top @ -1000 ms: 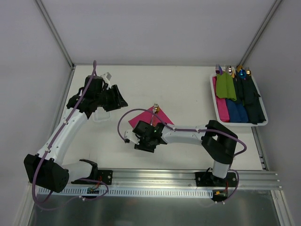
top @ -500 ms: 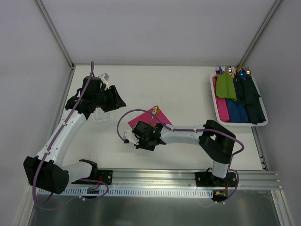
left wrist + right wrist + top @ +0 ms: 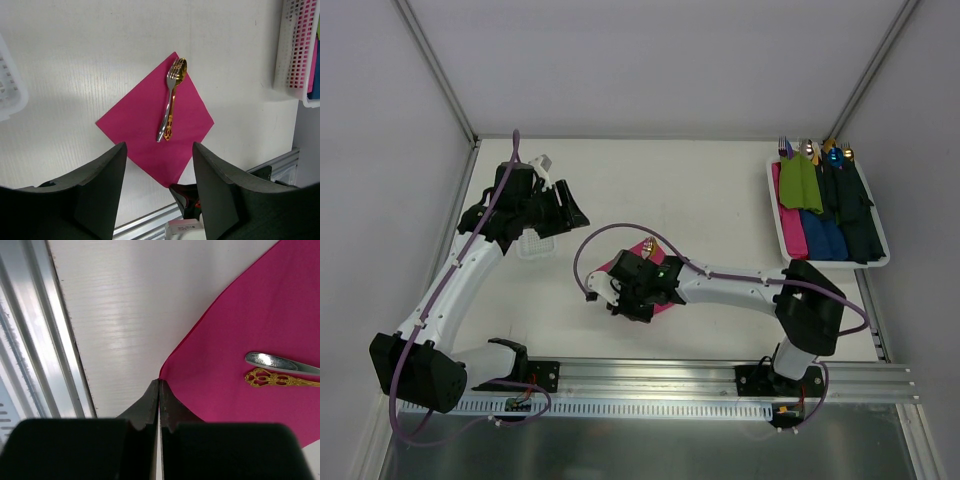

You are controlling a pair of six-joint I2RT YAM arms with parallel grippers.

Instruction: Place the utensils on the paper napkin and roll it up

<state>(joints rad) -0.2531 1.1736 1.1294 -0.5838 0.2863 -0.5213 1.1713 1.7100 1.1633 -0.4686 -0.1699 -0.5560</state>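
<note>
At the very tip of my right claw [image 3: 159, 382] sits one corner of the thin, square, magenta-pink paper napkin [image 3: 240, 330], which lies on the white table [image 3: 115, 315] with this corner lifted. The claw's two black fingers [image 3: 142, 410] are pressed together with only a hairline between them. The paper's corner is caught there. Beyond the tips and off to their right, the small silver metal fork and gold-coloured spoon [image 3: 260, 376] show only their handle ends, side by side on the napkin, one ornate gold and one reflecting silver.

My left claw [image 3: 159, 150] hangs above the table with its fingers spread wide and nothing between them. Below and ahead of it the whole sheet lies as a diamond. The fork is nested on the spoon, with their heads at the corner farthest from this claw and their handles near the middle. The right claw meets the nearest corner. Far to the left claw's right stands a white perforated plastic basket [image 3: 292, 50].
</note>
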